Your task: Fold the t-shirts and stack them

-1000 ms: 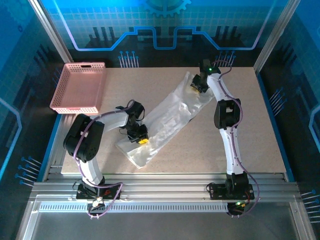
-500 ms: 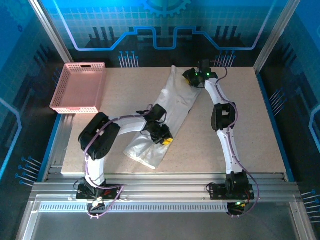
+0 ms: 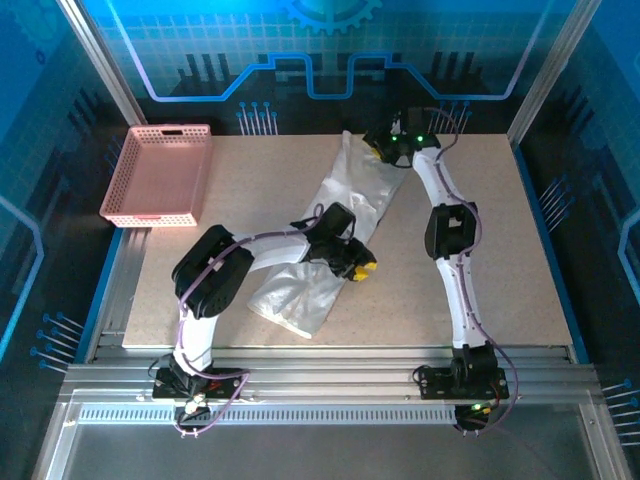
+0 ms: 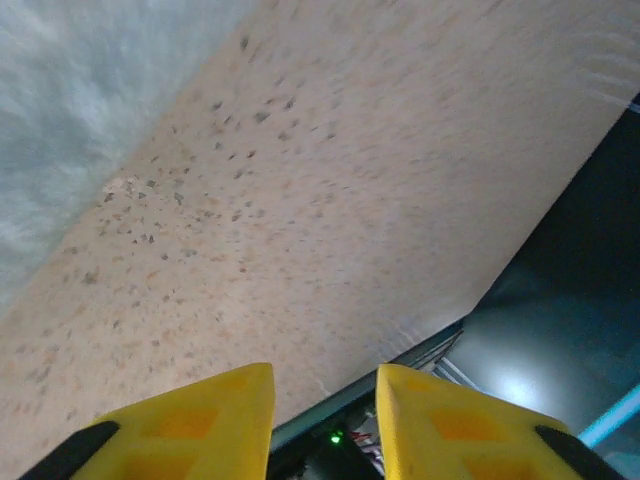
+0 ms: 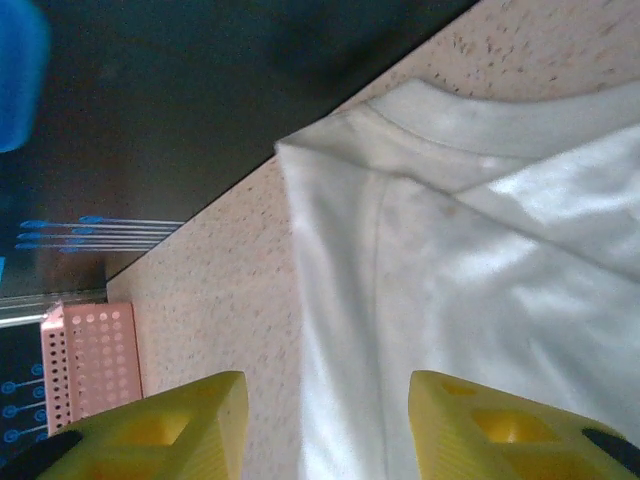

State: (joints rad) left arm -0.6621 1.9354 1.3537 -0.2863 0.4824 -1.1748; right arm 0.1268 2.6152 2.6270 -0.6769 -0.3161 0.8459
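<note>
Nearest, the left gripper (image 3: pixel 360 268) hangs with fingers released beside the limp, light white t-shirt (image 3: pixel 350 195), lying diagonally along the tabletop (image 3: pixel 500 250); farther, the right gripper (image 5: pixel 325 420) hovers unclenched over its collar (image 5: pixel 450 110), probably the firmest edge to pinch.

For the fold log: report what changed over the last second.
The t-shirt, earlier stretched between both grippers, was let go and lies as a long strip on the table. The left gripper moved right, off the cloth, jaws open; the right gripper is open over its far end. The pink basket stayed put.
</note>
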